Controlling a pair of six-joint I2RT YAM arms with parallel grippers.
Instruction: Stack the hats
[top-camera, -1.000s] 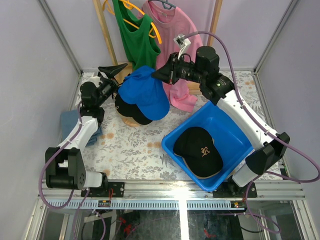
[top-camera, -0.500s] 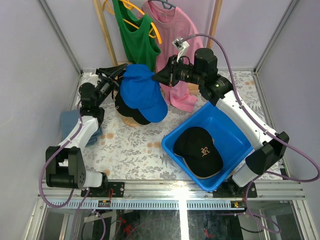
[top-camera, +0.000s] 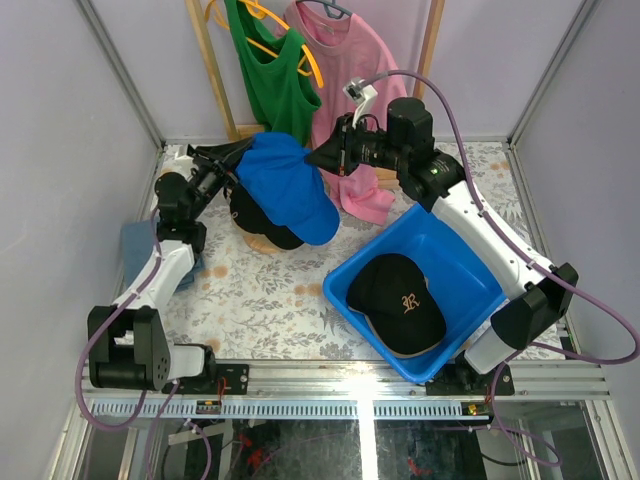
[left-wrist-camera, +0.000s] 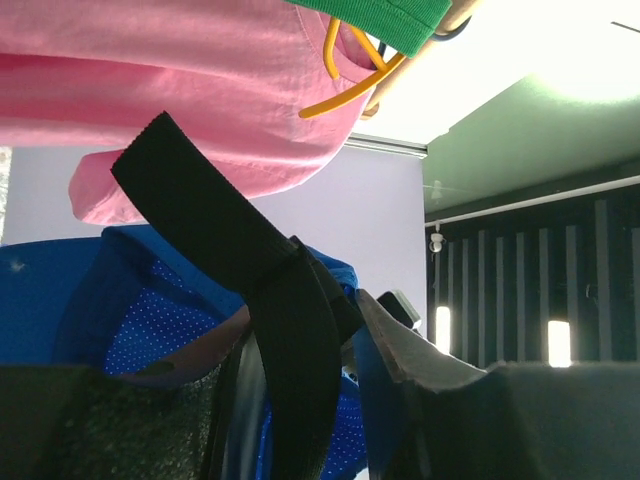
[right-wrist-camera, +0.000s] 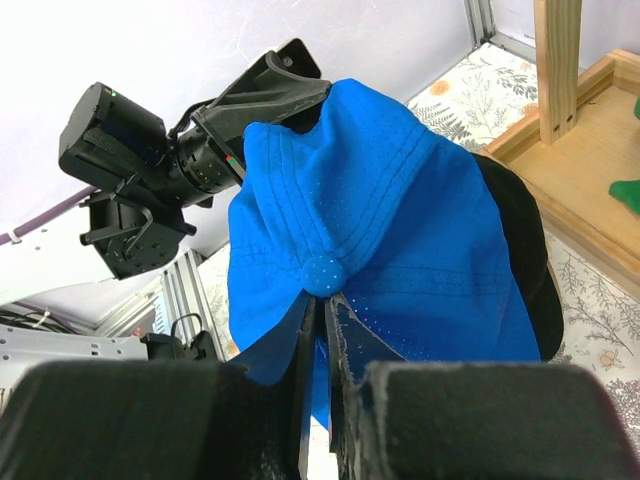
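Holding blue cap (top-camera: 290, 185) over black caps (top-camera: 265, 228), clamped tight in left gripper (top-camera: 237, 152) and right gripper (top-camera: 314, 157). Next: lower squarely, then release.

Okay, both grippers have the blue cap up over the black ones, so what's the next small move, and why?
Probably lower the blue cap straight down with both arms together. The right gripper pinches its crown, the left gripper grips its back edge by the strap, and the cap hangs tilted above the black caps, not yet seated on them.

The blue cap (top-camera: 290, 185) has edged down, seemingly onto left gripper (top-camera: 232, 153)
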